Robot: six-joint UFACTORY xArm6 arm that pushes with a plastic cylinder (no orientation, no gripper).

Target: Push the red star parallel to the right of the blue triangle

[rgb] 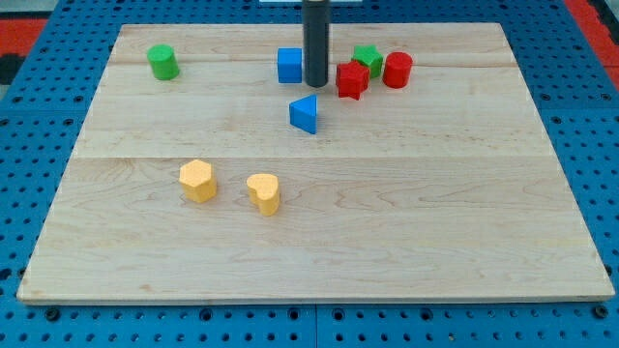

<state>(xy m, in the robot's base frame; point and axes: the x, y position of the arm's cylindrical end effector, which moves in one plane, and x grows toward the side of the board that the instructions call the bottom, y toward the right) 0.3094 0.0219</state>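
Note:
The red star (pixel 352 79) sits near the view's top, right of centre. The blue triangle (pixel 305 114) lies below and to the left of it. My tip (pixel 315 83) stands between the blue cube (pixel 289 66) and the red star, just left of the star and just above the blue triangle. The rod comes down from the view's top edge. A small gap shows between the tip and the star.
A green star (pixel 368 58) touches the red star's upper right, and a red cylinder (pixel 397 70) stands just right of them. A green cylinder (pixel 162 62) is at top left. Two yellow blocks (pixel 197 180) (pixel 263 192) lie lower left of centre on the wooden board (pixel 435 213).

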